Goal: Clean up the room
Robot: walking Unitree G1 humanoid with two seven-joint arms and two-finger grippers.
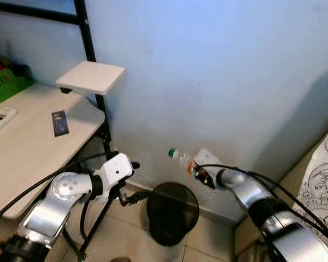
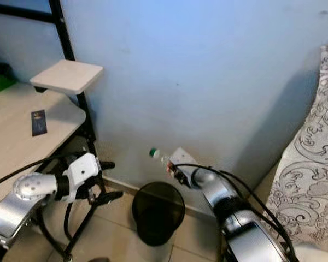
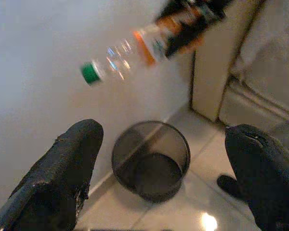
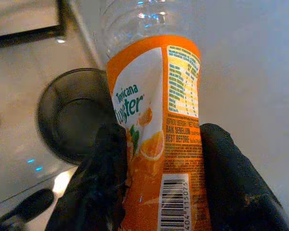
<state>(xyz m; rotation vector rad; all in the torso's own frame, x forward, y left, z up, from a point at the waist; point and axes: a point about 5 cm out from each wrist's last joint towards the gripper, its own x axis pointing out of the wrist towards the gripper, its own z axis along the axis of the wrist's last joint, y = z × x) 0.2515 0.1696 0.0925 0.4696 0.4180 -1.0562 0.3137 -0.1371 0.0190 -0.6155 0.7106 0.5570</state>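
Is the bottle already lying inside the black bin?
No, the right pincer is shut on the bottle, holding it in the air above the black bin.

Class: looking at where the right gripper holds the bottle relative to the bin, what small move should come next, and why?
Probably open the right gripper to drop the bottle. The fingers clamp its orange label, and the bottle hangs above the open black wire bin on the floor by the wall, so release should land it inside.

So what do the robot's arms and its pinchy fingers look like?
Both arms are shiny silver tubes with round joints and black cables looping along them. The left gripper sits behind a white boxy wrist. Each gripper has two thick black fingers with a rough, rubbery look, like the right gripper's.
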